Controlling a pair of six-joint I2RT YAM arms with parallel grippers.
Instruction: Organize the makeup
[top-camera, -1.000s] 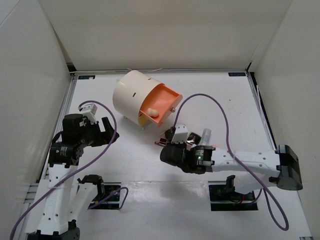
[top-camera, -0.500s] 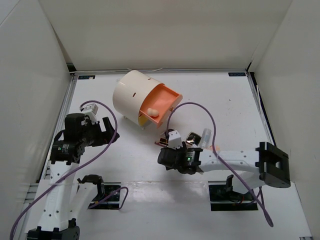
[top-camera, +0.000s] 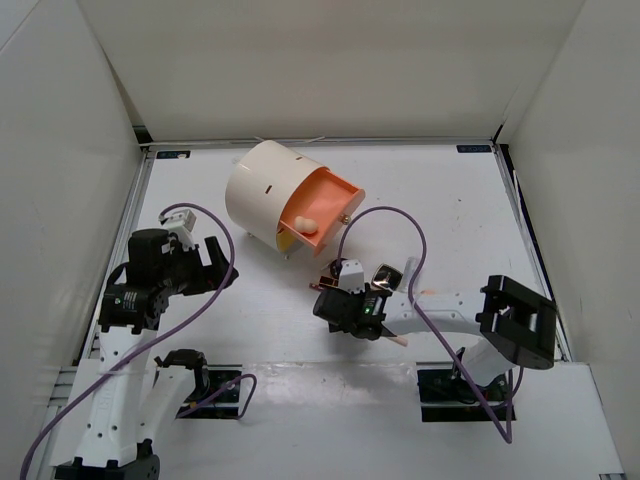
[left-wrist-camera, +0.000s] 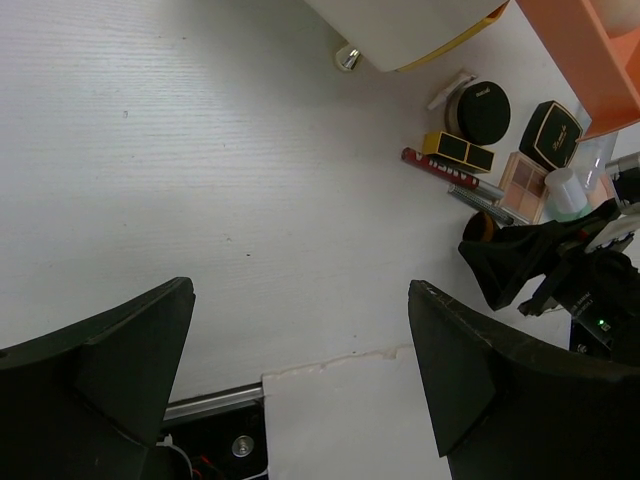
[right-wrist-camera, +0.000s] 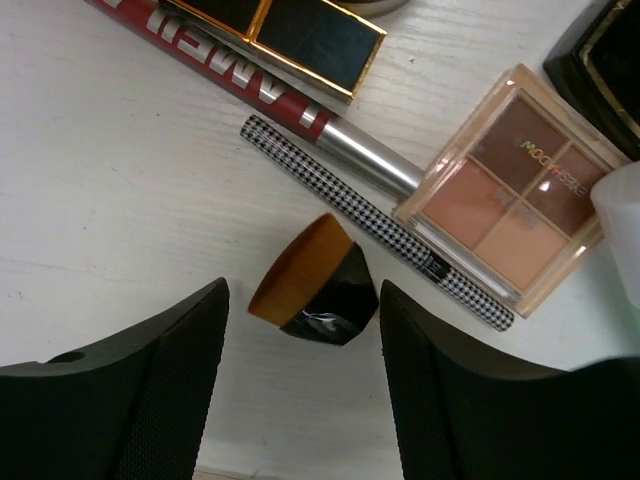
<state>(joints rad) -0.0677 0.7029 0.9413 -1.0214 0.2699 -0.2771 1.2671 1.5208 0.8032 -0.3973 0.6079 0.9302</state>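
1. Sitting toward the back of the table (top-camera: 200, 180), the cream cylinder (top-camera: 262, 190) had its orange drawer (top-camera: 335, 195) pulled out toward the right arm (top-camera: 440, 312).
2. One peach sponge (top-camera: 303, 224) lay in the drawer's near corner. It was the only item I could pick out in there.
3. All the other makeup was out on the table, bunched just in front of the drawer. It comprised a round compact (left-wrist-camera: 484, 110), a square compact (left-wrist-camera: 556, 135), a gold-edged case (left-wrist-camera: 458, 152), a red pencil (left-wrist-camera: 440, 170), a palette (left-wrist-camera: 525, 182) and a mint tube (left-wrist-camera: 568, 190).
4. The right gripper (right-wrist-camera: 300, 335) hung low over the brush (right-wrist-camera: 315, 288) with its jaws apart. The brush lay between the fingertips with table showing on its left only, its right side up against the right finger.
5. A check pencil (right-wrist-camera: 380, 220) ran just beyond the brush, alongside the red pencil and across the palette's near corner.
6. The left gripper (left-wrist-camera: 300, 330) was spread wide and held nothing. It was above bare table, well apart from the pile.
7. From above, the right arm covered most of the pile, and only scraps of it peeked out by the wrist.
8. In the right wrist view the square compact was cut to one corner and the tube was a pale blur at the edge.
9. In the left wrist view only the cylinder's underside, one metal foot (left-wrist-camera: 347, 60) and a slice of the drawer made it into frame.
10. A pale peach stick near the right arm's wrist was too small to name.
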